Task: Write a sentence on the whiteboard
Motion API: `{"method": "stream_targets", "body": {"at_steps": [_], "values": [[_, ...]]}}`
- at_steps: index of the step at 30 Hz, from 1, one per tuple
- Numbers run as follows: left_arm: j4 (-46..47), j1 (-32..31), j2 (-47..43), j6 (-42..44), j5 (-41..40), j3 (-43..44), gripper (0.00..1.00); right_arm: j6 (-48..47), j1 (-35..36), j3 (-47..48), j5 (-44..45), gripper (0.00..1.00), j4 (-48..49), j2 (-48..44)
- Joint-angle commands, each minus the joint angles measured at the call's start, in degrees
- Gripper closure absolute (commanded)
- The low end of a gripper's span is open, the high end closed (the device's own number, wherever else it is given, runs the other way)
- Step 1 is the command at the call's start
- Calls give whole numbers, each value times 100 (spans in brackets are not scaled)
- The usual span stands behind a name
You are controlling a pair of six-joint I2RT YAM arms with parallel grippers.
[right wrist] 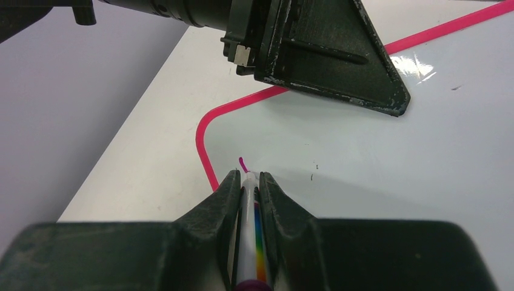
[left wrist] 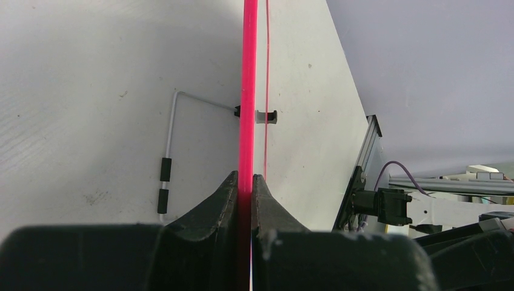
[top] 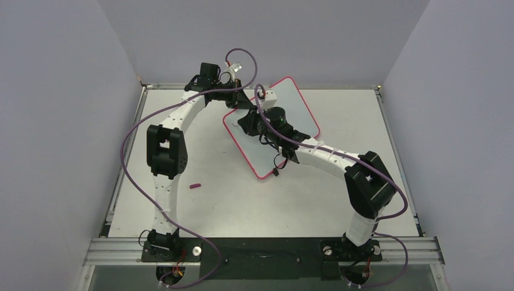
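Pink-rimmed and white, the whiteboard (top: 297,112) sits askew at the far middle of the table (top: 254,200), one corner pointing toward the back wall. The left gripper (left wrist: 243,179) is clamped on the board's far-left edge, its jaws pressed tight on the pink rim. The right gripper (right wrist: 247,177) is closed around a marker (right wrist: 252,209) with a rainbow stripe. The marker's tip touches the board just inside a rounded corner, close to the left gripper. A short reddish-purple stroke (right wrist: 242,163) lies at the tip. A small maroon piece (top: 195,185) lies on the table beside the left arm, well apart from the board.
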Motion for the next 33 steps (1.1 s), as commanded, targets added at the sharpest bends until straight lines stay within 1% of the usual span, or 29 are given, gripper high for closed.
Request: {"method": "stream_targets", "body": {"at_steps": [1,9,17,23,33], "values": [[-12,-71,-508,-8,-29,8,100,-208,-54,309,346,100,-314,-26],[41,-71,-534,-25,-3,-35,100,-219,-113,640,342,100,-462,145],[61,-72,-544,-44,5,-37,100,-197,-102,696,267,100,-464,184],[94,-74,-560,-69,10,-59,100,-199,-42,556,175,100,-449,142],[140,-73,-581,-103,0,-75,100,-184,-16,-148,278,100,-387,-170]]}}
